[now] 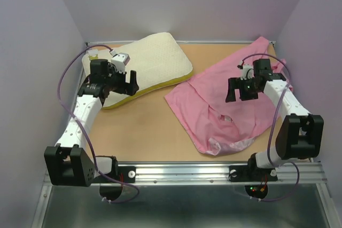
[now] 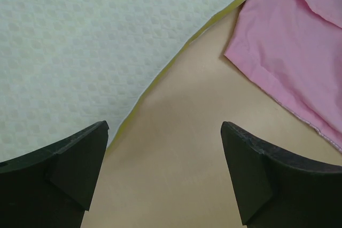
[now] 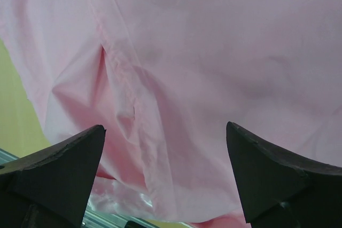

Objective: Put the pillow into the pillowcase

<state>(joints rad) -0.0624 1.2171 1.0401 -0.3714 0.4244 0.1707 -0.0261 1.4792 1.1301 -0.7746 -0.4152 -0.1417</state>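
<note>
The cream-white pillow (image 1: 155, 60) with a yellow side band lies at the back left of the table, tilted. The pink pillowcase (image 1: 224, 110) is spread crumpled on the right half, with a shiny patch near its front edge. My left gripper (image 1: 122, 86) hovers open over the pillow's near front edge. In the left wrist view it (image 2: 164, 132) has bare table between its fingers, the pillow (image 2: 80, 52) to the upper left and the pillowcase (image 2: 299, 52) to the upper right. My right gripper (image 1: 240, 93) hangs open above the pillowcase (image 3: 214, 52), holding nothing (image 3: 165, 132).
Purple walls enclose the wooden table (image 1: 144, 126) on the left, back and right. A metal rail (image 1: 214, 172) runs along the near edge by the arm bases. Purple cables (image 1: 67, 76) loop beside each arm.
</note>
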